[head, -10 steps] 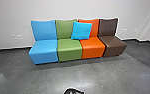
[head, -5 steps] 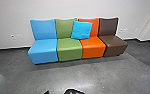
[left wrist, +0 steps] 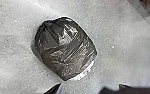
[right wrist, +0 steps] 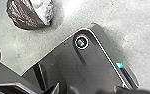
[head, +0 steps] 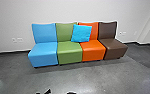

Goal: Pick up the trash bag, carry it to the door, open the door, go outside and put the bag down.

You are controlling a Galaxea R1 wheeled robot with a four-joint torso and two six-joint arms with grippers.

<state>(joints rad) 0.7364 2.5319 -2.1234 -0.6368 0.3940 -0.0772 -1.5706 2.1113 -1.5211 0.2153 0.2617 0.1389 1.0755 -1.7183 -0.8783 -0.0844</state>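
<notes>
Trash bag (left wrist: 66,50) lay on concrete floor (left wrist: 131,50), its slick, rounded shape likely to elude your left gripper (left wrist: 90,84), spread wide.

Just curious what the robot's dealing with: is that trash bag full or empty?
Filled, it seems: the trash bag bulges roundly on the floor rather than lying flat. How full, I cannot tell.

Left claw (head: 44,92) spread; right claw (right wrist: 87,88) apparently spread, above base (right wrist: 68,58).
</notes>
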